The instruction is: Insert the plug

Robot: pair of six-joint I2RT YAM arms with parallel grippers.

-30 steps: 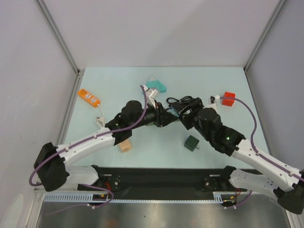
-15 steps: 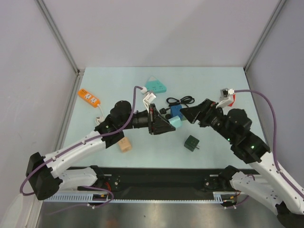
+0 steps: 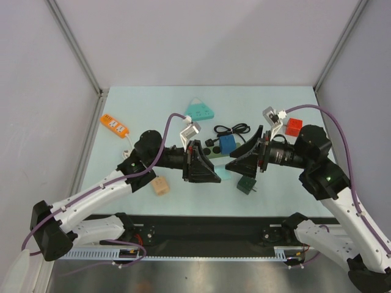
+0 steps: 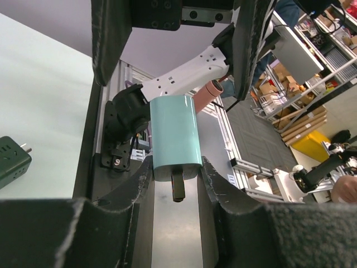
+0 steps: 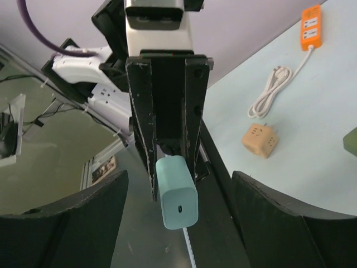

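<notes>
From above, much of the plug (image 4: 174, 144) shows between the two grippers. The wrist views give it plainly: a pale teal block with rounded edges, a dark prong at one end and a small slot at the other. It is held clear of the table. The left gripper (image 3: 206, 173) is clamped on its sides. The right gripper (image 3: 238, 165) faces it, jaws wide apart and holding nothing.

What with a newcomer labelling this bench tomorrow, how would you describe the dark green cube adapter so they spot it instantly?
On the pale green table, look near the front edge, just below the right gripper. The dark green cube adapter lies there, prongs pointing right; its neighbours are a tan cube, a blue block and a red cube.
</notes>
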